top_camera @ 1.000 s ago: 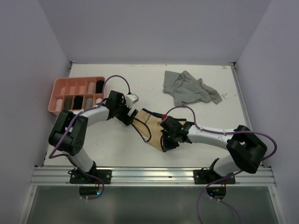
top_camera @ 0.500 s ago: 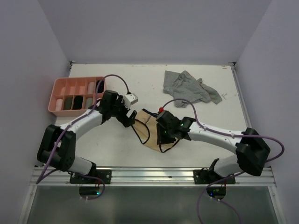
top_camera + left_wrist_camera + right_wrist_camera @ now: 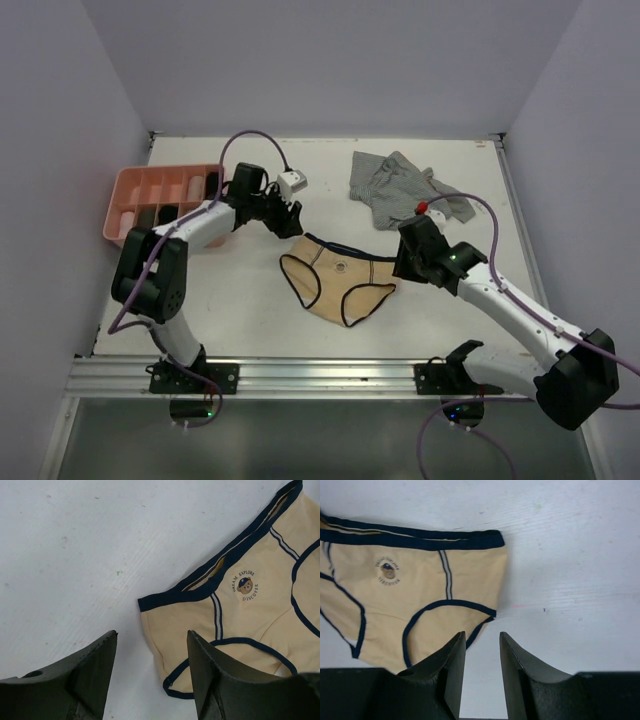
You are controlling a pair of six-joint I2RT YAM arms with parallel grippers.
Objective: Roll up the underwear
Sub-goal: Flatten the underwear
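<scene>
1. The left hand (image 3: 287,222) hangs low over the white counter (image 3: 240,310). Its dark fingers (image 3: 90,675) stand fairly wide apart with nothing gripped, and both bare surface and part of the beige underwear show in the gap.
2. Just ahead of those fingers lies the beige underwear (image 3: 250,610). The navy-trimmed waistband corner is the nearest part, close to the hand but clear of it.
3. The right hand (image 3: 402,264) sits at the other end of the same garment. Its fingers (image 3: 450,675) are parted only narrowly and hold nothing.
4. In the right wrist view the counter shows through that slim gap. The navy leg trim of the beige underwear (image 3: 395,595) curves in close to the fingertips, and I cannot tell whether it touches them.
5. Seen from above, the beige underwear (image 3: 335,285) lies spread flat near the middle of the counter, between the two hands. Its waistband faces the far side and both leg openings are edged in navy. A small bear badge with printed words sits on the front.
6. Farther back, toward the right, the grey striped underwear (image 3: 400,190) lies crumpled in a loose heap, well apart from the left hand.
7. Against the left wall sits the pink tray (image 3: 125,190). Several of its compartments hold rolled pieces (image 3: 165,216), some pale and some dark.
8. The left arm stretches across just in front of that tray.
</scene>
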